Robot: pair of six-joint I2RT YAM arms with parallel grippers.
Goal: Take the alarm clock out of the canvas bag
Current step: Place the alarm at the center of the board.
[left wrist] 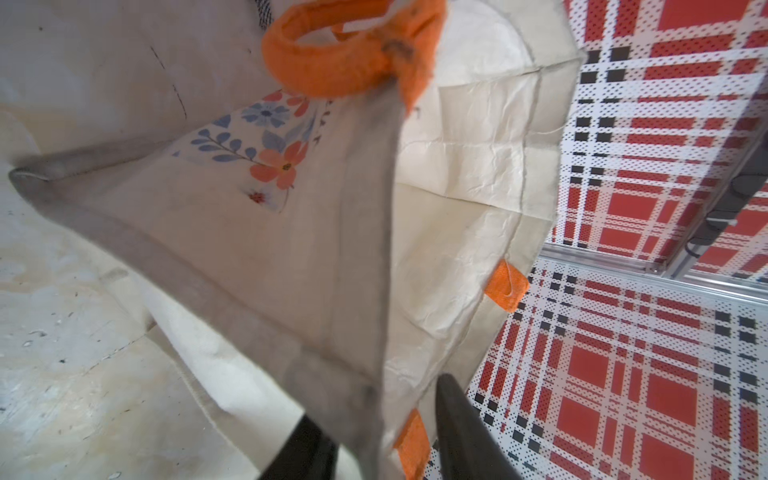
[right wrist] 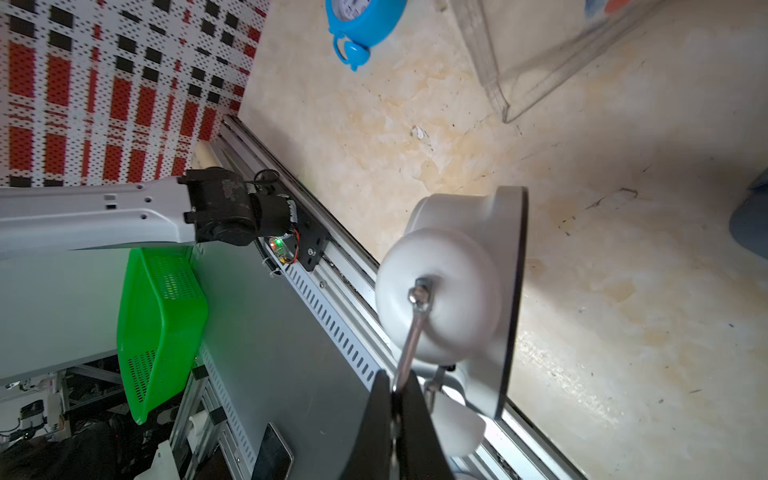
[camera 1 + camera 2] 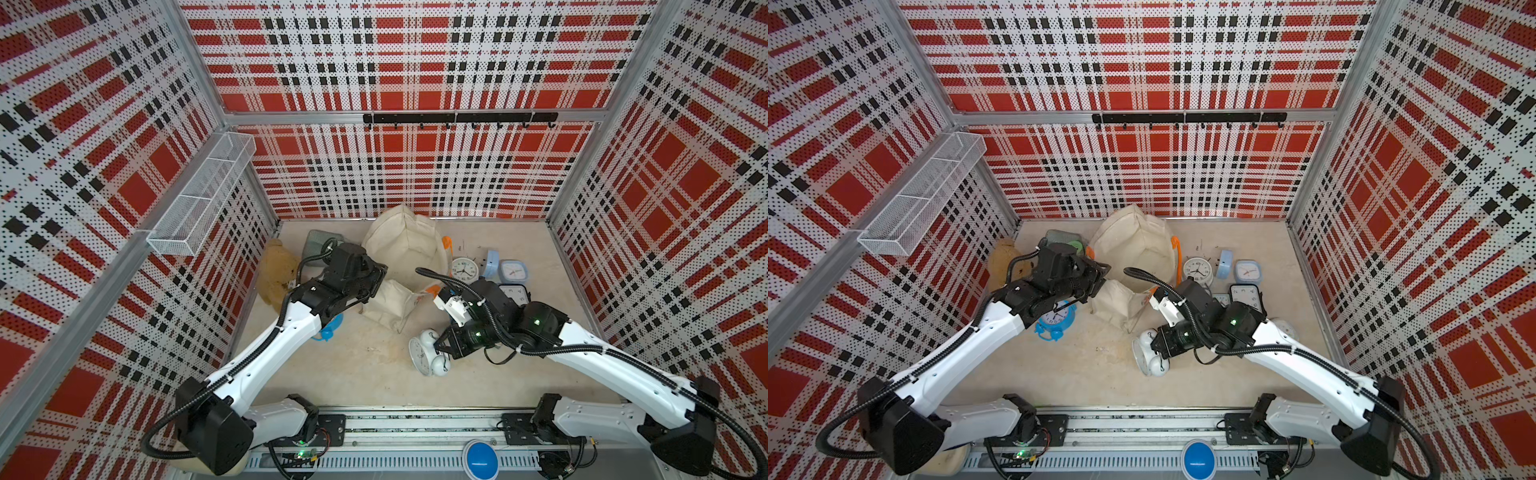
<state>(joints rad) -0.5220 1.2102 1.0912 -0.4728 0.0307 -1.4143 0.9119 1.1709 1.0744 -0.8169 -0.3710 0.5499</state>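
Right end effector [image 2: 395, 386] pinching handle [image 2: 409, 345], alarm clock [image 2: 449, 291] tipped — dial [image 3: 417, 354] facing left

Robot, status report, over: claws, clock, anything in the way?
Left claw open astride canvas bag rim. Right claw shut on handle of white alarm clock, outside bag. Nothing seen blocking it.

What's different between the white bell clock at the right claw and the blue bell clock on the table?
Colour: the white clock is white all over, while the blue clock is bright blue. State: the right gripper pinches the white clock by its wire handle, while no gripper holds the blue clock, which lies face up on the table. Both are round with twin bells, and both are outside the canvas bag.
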